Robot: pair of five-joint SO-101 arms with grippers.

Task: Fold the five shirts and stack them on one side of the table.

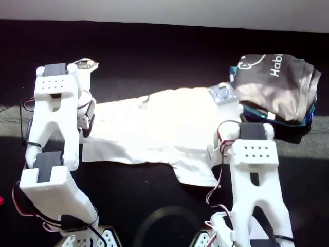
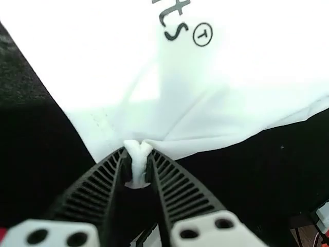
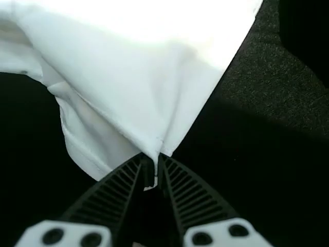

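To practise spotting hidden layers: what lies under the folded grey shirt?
Blue fabric edges peek out beneath the folded grey printed shirt. The rest of that pile is covered, so its count cannot be told.

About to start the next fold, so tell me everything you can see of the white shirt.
The white shirt is thin, soft cloth with dark print, spread mostly flat but wrinkled across the black table between the arms. The left gripper pinches one edge, the right gripper another.
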